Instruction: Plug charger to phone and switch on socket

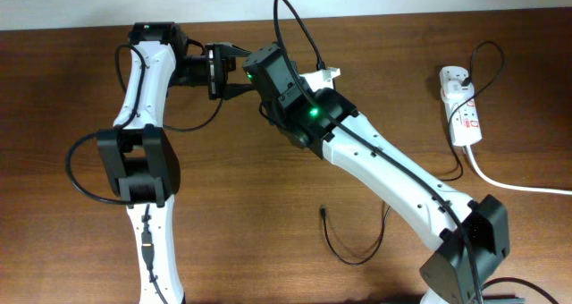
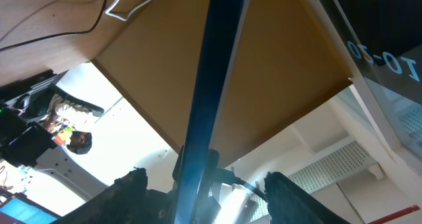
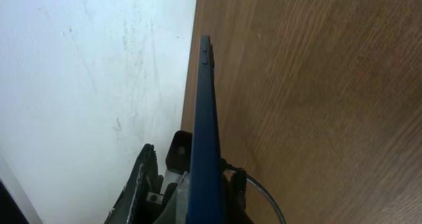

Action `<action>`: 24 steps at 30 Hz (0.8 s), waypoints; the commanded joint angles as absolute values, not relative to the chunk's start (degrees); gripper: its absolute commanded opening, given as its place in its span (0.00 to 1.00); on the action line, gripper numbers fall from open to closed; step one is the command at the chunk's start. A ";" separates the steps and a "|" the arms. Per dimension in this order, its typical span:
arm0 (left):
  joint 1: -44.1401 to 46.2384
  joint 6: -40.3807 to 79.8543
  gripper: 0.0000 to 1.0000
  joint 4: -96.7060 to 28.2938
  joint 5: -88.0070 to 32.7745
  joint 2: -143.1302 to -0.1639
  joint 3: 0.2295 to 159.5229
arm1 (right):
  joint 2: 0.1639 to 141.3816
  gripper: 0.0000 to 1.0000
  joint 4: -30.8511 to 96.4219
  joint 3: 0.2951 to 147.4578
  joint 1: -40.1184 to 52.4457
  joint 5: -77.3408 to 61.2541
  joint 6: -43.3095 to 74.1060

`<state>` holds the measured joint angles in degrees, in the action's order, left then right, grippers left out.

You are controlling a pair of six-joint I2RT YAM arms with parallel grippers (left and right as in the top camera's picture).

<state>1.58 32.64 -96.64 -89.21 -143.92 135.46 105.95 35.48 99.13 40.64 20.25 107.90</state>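
The phone is held up on its edge off the table, a slim blue strip in the right wrist view and in the left wrist view. My right gripper is shut on its lower end. My left gripper is open, with one finger on each side of the phone and not touching it. In the overhead view both grippers meet at the back middle of the table and hide the phone. The charger's thin black cable lies looped on the table, its plug tip free. The socket lies at the far right.
The socket's thick white cord runs off the right edge. A small white mount is fixed to the right wrist. The wall runs along the table's back edge. Bare wood lies between the arms.
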 commanded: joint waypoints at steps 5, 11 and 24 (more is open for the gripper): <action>4.05 33.04 0.59 -92.38 -89.58 -143.87 136.62 | 106.45 0.04 34.89 100.31 40.93 21.23 107.90; 4.25 33.45 0.53 -91.55 -88.27 -143.87 136.62 | 106.45 0.04 34.89 100.31 40.97 21.69 107.98; 4.19 36.86 0.34 -89.43 -88.05 -143.87 136.62 | 106.52 0.04 35.09 100.31 41.71 24.18 108.12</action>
<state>4.54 35.20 -89.89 -88.07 -143.92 135.52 106.21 35.73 99.13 40.77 23.05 108.05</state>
